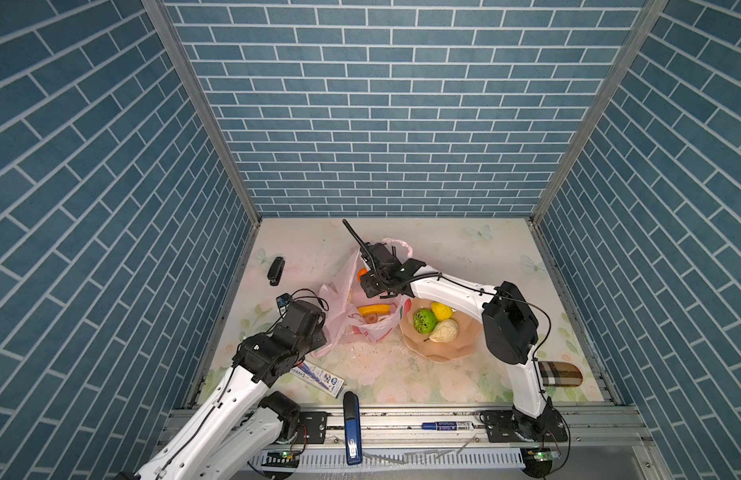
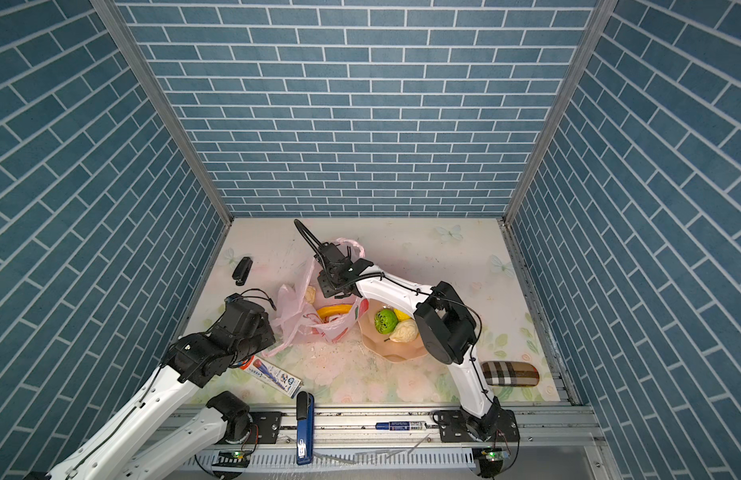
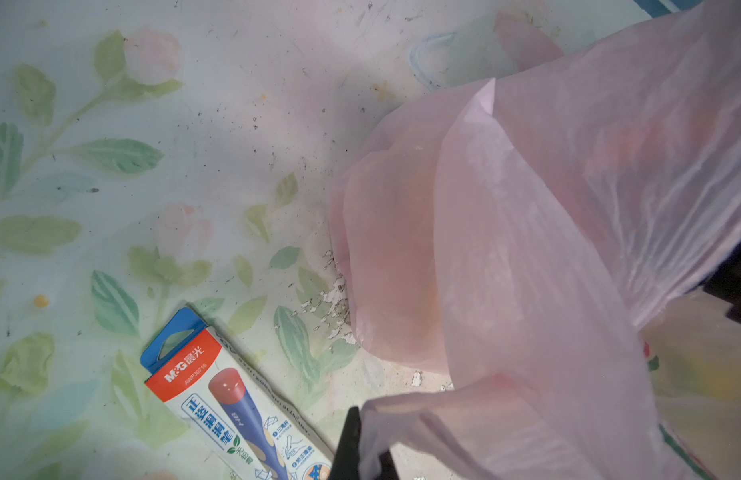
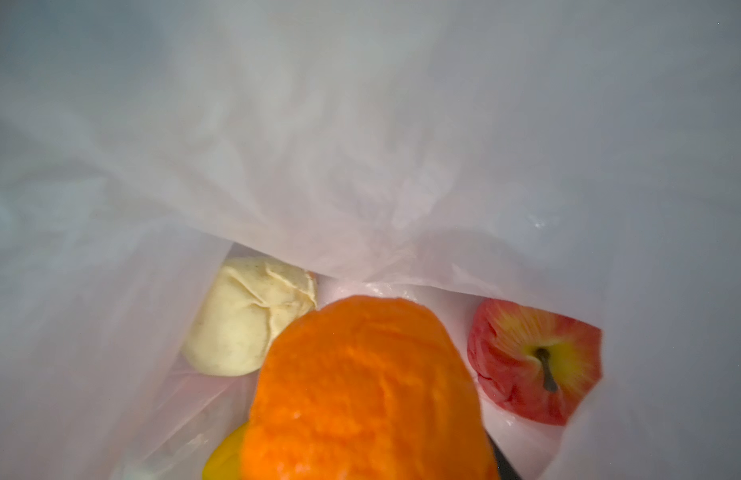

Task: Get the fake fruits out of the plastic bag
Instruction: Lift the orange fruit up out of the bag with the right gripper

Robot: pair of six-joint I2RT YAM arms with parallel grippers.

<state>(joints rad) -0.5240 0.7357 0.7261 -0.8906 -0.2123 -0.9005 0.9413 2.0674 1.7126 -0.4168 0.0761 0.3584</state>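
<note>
We held the plastic bag, left of centre in both top views, in the clamped left gripper; whether the right gripper had clamped the orange inside we could not tell, and a loose hold risked dropping it back.

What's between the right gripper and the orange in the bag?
Nothing visible. In the right wrist view the orange lies bare right at the right gripper, one dark finger beside it. A fold of the plastic bag hangs beyond it, not across.
</note>
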